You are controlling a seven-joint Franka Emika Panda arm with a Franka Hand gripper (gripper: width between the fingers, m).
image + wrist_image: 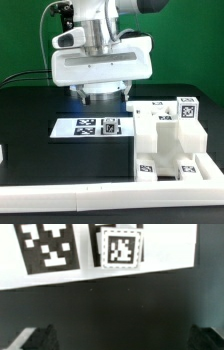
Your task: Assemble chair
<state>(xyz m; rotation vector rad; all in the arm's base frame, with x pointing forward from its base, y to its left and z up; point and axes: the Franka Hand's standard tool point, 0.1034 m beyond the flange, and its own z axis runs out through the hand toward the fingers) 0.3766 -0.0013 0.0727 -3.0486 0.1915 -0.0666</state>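
Chair parts (168,140) mostly in exterior view; wrist view shows marker board (90,252), pincer (120,339) apart.

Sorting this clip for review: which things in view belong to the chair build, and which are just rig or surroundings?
Job:
- white chair parts with marker tags, mostly clustered at the exterior view's right
- claw, over bare table; it is open

Not the job:
- marker board, flat below the arm
- black table
- white border rail in front
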